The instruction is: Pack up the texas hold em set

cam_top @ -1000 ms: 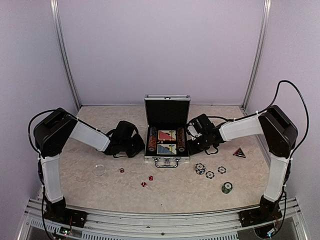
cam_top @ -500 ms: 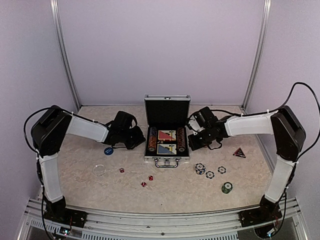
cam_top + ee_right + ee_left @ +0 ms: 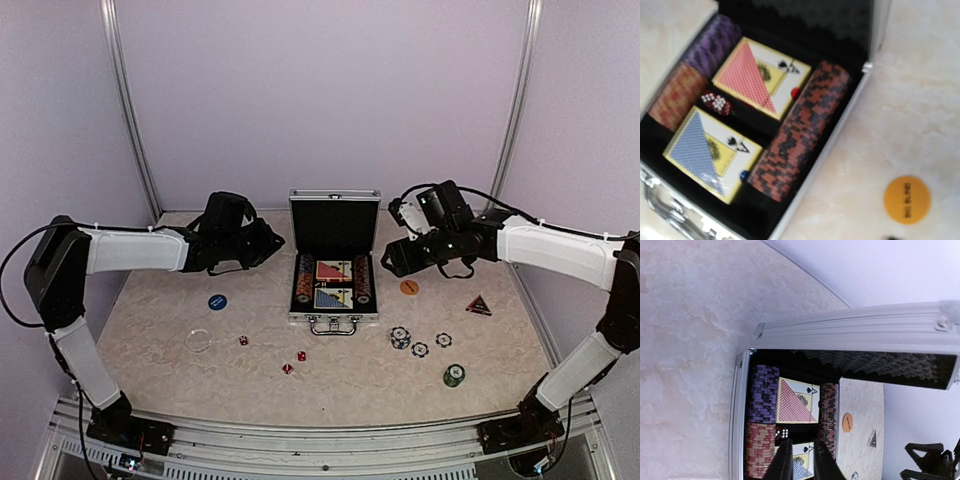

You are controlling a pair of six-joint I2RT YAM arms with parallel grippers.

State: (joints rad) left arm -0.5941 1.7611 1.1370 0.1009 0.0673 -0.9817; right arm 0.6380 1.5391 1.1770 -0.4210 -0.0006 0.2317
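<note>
**Two arms flank the open case, loose pieces around it**

The left arm (image 3: 130, 250) reaches across the far left of the table (image 3: 350, 390). The left gripper (image 3: 803, 445) hangs above the table just left of the case lid. In the left wrist view its jaws stand narrowly parted over the case.

Near the arm lie a blue disc (image 3: 217, 301) and, closer to the front, a clear disc (image 3: 199, 340). Three red dice (image 3: 301, 355) sit apart from one another between the clear disc and the case front.

The case (image 3: 334, 318) stands mid-table, lid (image 3: 334, 225) upright and handle (image 3: 333, 326) toward the arm bases. Inside:
- The left side holds purple chips (image 3: 715, 42) and, nearer the handle, pinkish chips (image 3: 677, 95).
- The middle holds a red deck (image 3: 757, 75) and a blue deck (image 3: 710, 150), with dice in the slot between them.
- The right side holds a row of dark red chips (image 3: 800, 130).

An orange disc (image 3: 409, 287) lies just right of the case. The right gripper (image 3: 393, 263) hovers above it, near the case's right wall. Whether its jaws are wide or narrow I cannot tell.

Three striped chips (image 3: 420, 349) lie right of the handle, and a green chip (image 3: 454, 375) sits nearer the front. A dark triangle (image 3: 478, 305) lies furthest right.
</note>
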